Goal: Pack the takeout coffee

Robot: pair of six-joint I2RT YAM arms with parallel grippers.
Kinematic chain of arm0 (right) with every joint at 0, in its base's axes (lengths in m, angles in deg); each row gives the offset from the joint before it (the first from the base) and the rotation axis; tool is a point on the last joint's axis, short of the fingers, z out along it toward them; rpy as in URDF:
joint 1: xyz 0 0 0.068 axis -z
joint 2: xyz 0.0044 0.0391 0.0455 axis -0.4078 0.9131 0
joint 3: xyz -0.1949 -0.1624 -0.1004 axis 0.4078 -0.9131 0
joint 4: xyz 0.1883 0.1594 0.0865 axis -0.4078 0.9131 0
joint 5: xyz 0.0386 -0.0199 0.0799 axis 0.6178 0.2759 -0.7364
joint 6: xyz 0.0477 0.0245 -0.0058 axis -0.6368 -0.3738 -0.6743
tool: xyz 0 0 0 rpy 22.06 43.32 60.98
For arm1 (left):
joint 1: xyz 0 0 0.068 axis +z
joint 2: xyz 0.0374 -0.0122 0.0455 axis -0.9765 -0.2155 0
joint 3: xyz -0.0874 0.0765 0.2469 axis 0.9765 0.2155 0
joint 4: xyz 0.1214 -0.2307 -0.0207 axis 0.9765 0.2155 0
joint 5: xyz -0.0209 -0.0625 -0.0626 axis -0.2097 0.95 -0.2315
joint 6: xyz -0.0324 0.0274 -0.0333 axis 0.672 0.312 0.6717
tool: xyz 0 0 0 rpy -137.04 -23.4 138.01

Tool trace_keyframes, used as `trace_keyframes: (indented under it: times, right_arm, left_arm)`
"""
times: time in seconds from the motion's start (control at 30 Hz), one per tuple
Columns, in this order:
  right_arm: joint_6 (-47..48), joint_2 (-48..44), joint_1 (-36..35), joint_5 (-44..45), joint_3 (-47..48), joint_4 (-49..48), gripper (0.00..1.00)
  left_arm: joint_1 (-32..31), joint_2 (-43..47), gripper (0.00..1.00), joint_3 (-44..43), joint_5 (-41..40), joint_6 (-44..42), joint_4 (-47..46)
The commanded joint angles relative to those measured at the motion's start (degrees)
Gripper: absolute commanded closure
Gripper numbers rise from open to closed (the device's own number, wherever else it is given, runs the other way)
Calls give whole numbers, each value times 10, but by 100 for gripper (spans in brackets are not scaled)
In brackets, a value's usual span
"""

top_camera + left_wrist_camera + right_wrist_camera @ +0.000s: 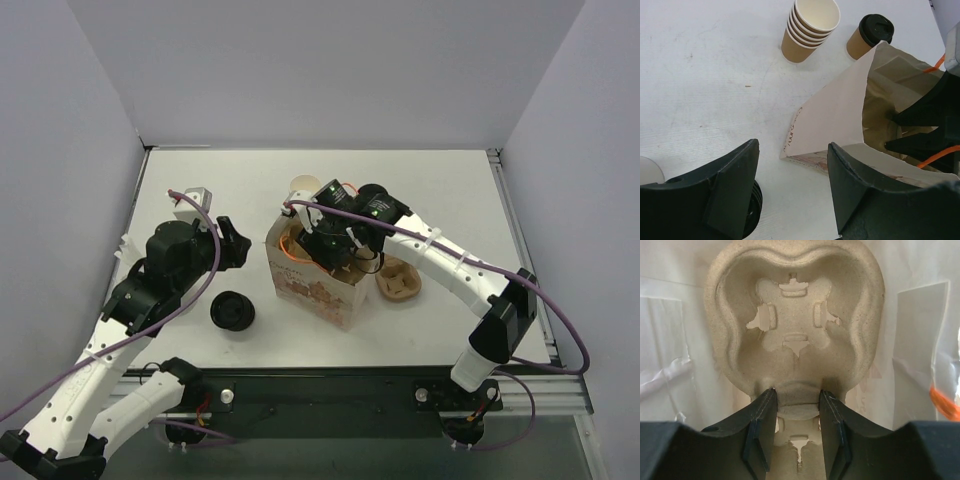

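While R gripper (797, 392) pinches carrier (850, 300) by 1 rib inside bag (835, 115) — L gripper (792, 147) wide, empty — carrier may land tilted.

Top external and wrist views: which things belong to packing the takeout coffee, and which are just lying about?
Job: lidded coffee cup; paper bag; pulp cup carrier gripped inside the bag by the right fingers.
Lying about: stack of nested cups; stack of black lids; second pulp carrier beside the bag.

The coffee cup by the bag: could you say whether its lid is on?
On: the black lid caps the upright cup beside the bag.
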Motion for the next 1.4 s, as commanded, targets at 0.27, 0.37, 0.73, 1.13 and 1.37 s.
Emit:
trace_keyframes:
  times: [0.27,0.37,0.73,1.13,1.37]
  right_arm:
    - [-33,19,-9,47,-34,1,64]
    - [-34,25,-8,53,-41,-4,62]
    - [-54,34,-9,87,-52,-22,47]
    - [-83,-31,-3,104,-8,-8,29]
    - [-136,-72,-2,100,35,-3,30]
  left_arm:
    - [1,9,33,9,-35,6,-27]
    - [1,9,33,11,-38,5,-29]
    - [1,12,33,9,-45,3,-30]
    - [1,-2,30,-21,-36,-12,-23]
    - [1,-45,29,-76,4,-55,-48]
